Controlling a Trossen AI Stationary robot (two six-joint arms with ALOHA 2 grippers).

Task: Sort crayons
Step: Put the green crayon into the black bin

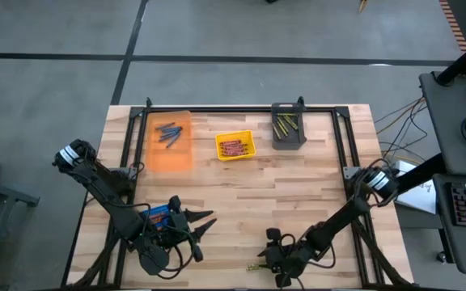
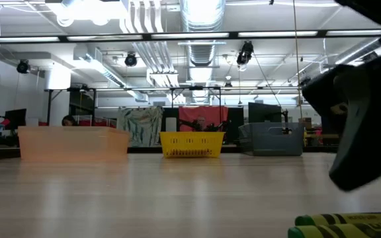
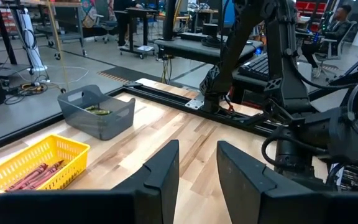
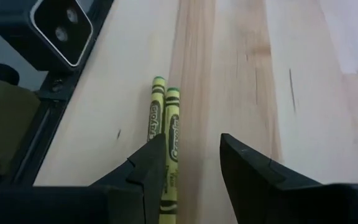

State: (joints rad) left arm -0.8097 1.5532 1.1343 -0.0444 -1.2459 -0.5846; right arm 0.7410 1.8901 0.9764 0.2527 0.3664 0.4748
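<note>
Near the table's [image 1: 241,182] front edge, the right gripper [image 4: 191,163] hovers with fingers spread beside two yellow-green crayons [image 4: 165,134] lying side by side, the left gripper [image 3: 197,163] parted and empty, sorted crayons binned along the far edge.

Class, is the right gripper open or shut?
Open. The right gripper shows a clear gap between its fingers, holding nothing; two yellow crayons lie on the table.
</note>
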